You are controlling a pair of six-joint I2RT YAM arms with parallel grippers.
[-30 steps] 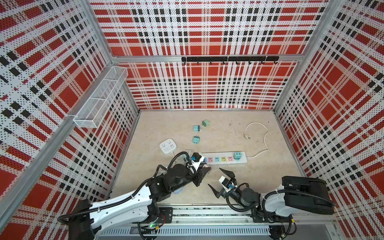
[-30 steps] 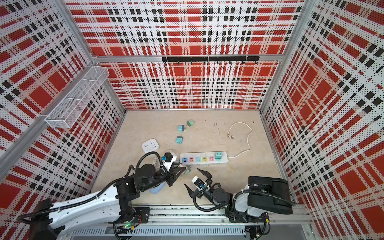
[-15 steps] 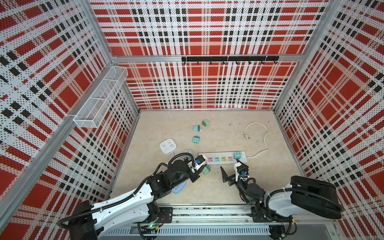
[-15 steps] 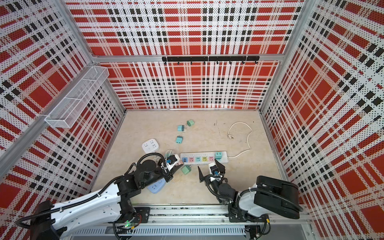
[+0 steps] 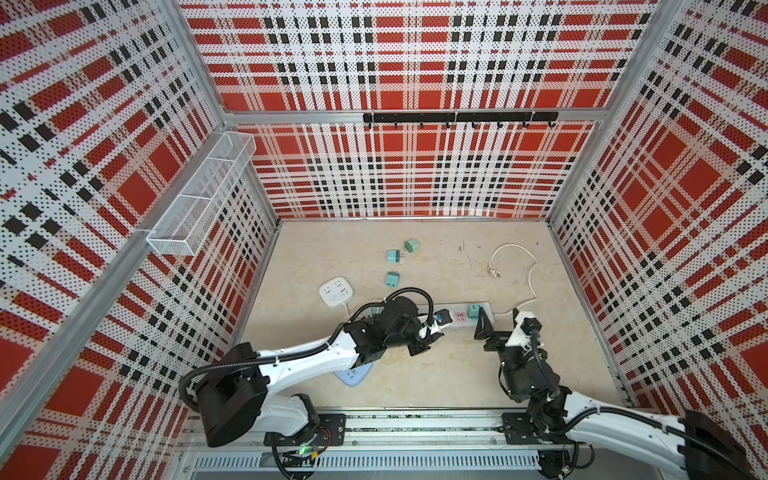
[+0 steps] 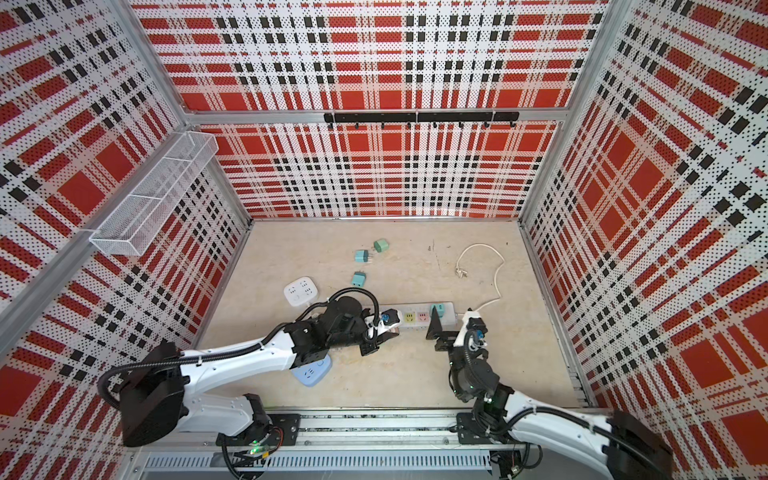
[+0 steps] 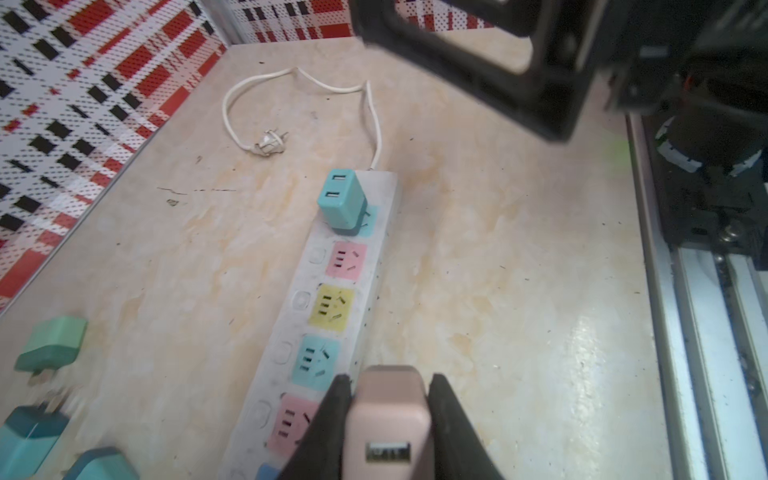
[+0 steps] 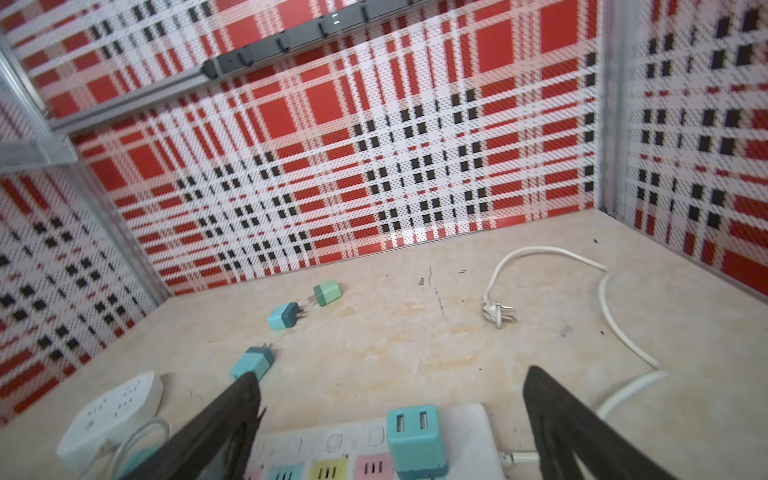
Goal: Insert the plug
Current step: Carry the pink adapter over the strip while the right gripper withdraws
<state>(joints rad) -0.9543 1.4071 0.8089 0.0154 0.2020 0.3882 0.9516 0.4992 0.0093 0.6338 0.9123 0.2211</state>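
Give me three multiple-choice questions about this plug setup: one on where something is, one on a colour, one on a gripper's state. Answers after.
1. Where on the power strip does the teal charger sit?
A. In the socket nearest the cord
B. At the end farthest from the cord
C. Loose, off the strip

2. What colour is the plug in the left gripper?
A. Teal
B. Pink
C. White

3. How is the right gripper?
A. Shut on the cord
B. Shut on a charger
C. Open, holding nothing

Answers:
1 A: the charger stands in the end socket, where the white cord leaves the strip.
2 B: the left wrist view shows a pink body clamped between the black fingers.
3 C: in the right wrist view its two fingers stand wide apart, gripping nothing.
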